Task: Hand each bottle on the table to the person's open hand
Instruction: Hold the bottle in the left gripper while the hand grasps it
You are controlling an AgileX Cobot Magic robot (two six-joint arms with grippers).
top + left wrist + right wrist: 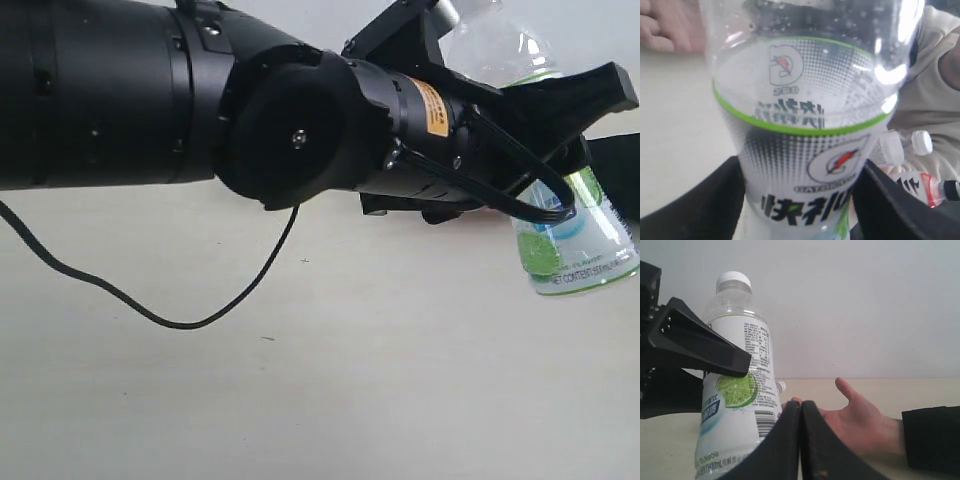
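Note:
My left gripper is shut on a white bottle with a green band and a lime on its label. In the exterior view this bottle hangs tilted above the table at the far right. The person's open hand lies palm up just beside the held bottle, with a black sleeve cuff. My right gripper is shut and empty, well above the table in front of the hand. Two more bottles lie behind: a white-capped one and a pink one with a black cap.
The left arm's thick black body fills the upper left of the exterior view. A thin black cable sags from it onto the table. A person in beige clothing is behind the bottles.

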